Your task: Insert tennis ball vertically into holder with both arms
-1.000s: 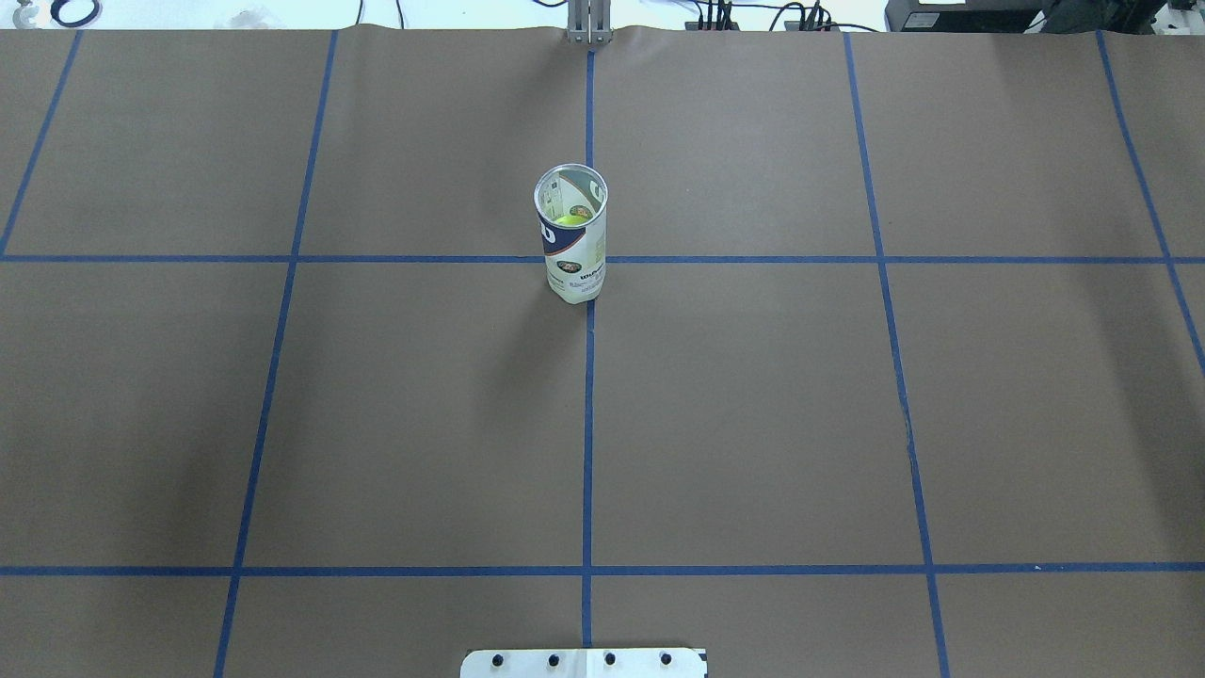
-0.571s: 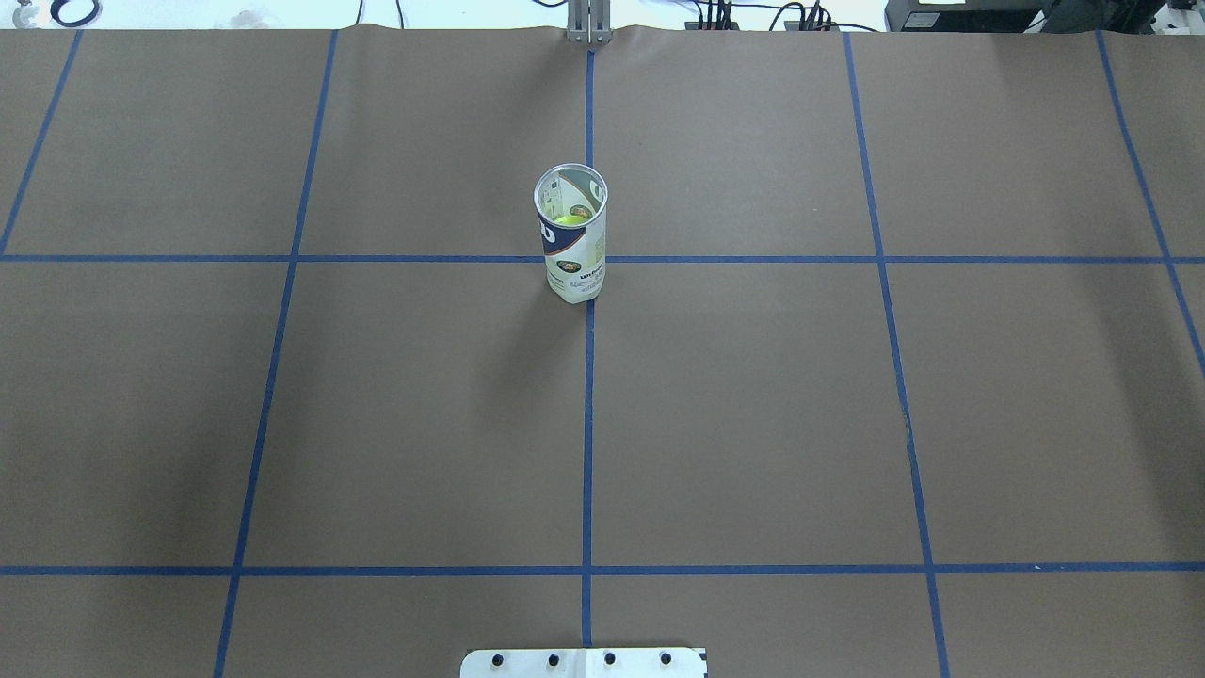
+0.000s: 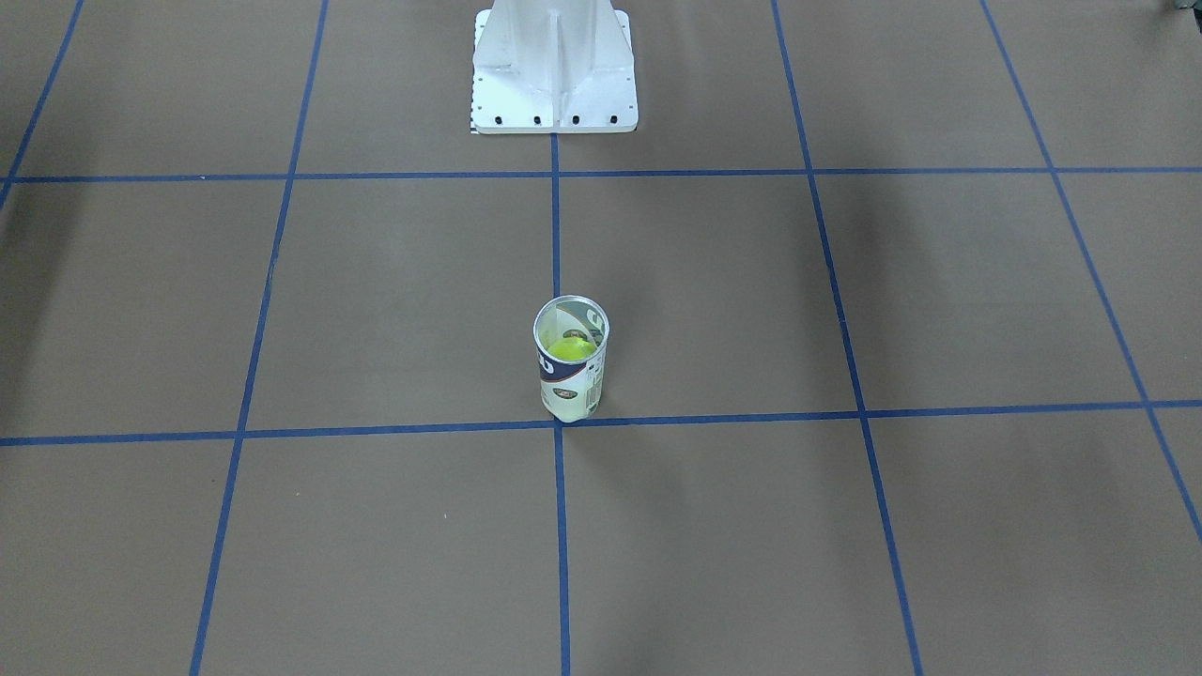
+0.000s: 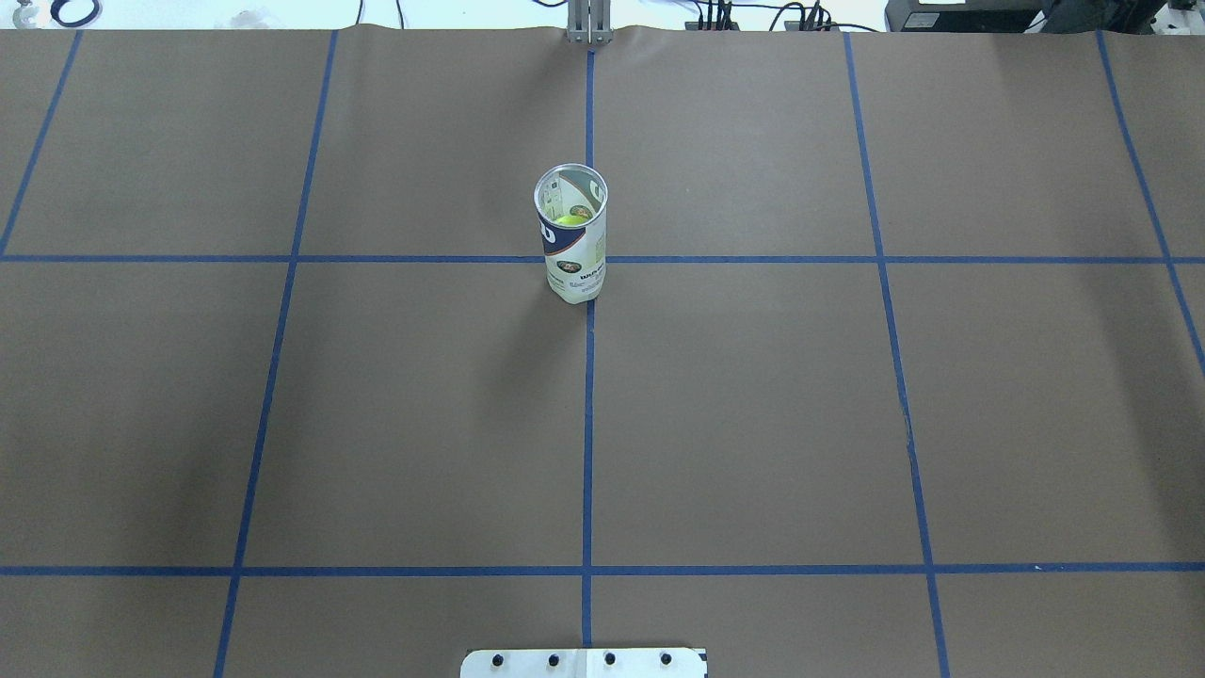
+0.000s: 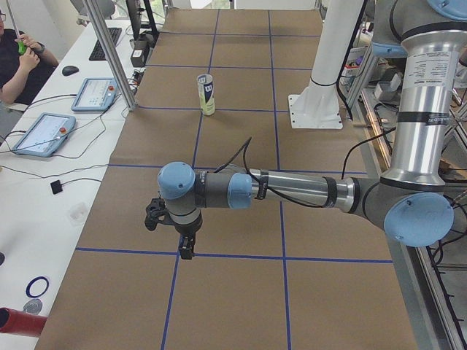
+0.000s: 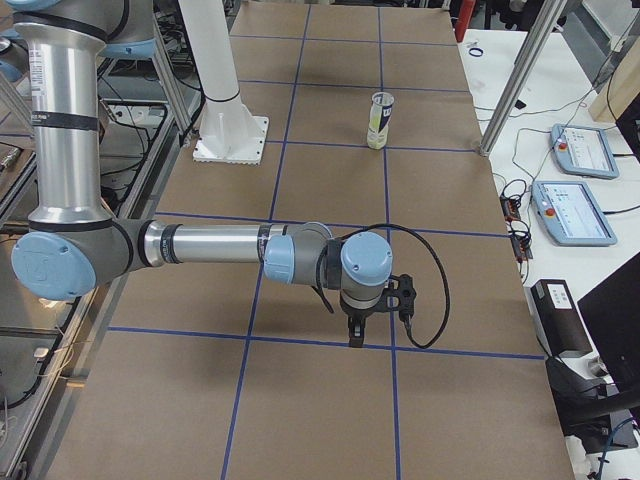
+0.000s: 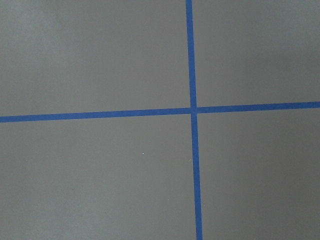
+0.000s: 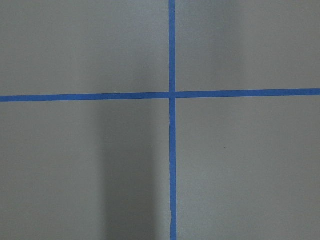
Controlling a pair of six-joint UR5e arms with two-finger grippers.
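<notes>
The holder is a clear can with a white and navy label. It stands upright near the table's middle, on a blue tape crossing, and shows in the front view and both side views. A yellow-green tennis ball sits inside it. My left gripper hangs over the table's left end, far from the can. My right gripper hangs over the right end. Each shows only in a side view, so I cannot tell whether it is open or shut. Both wrist views show only brown paper and tape.
The white pedestal base stands at the robot's edge of the table. Side tables hold tablets, and an operator sits beside one. Metal posts stand at the far table edge.
</notes>
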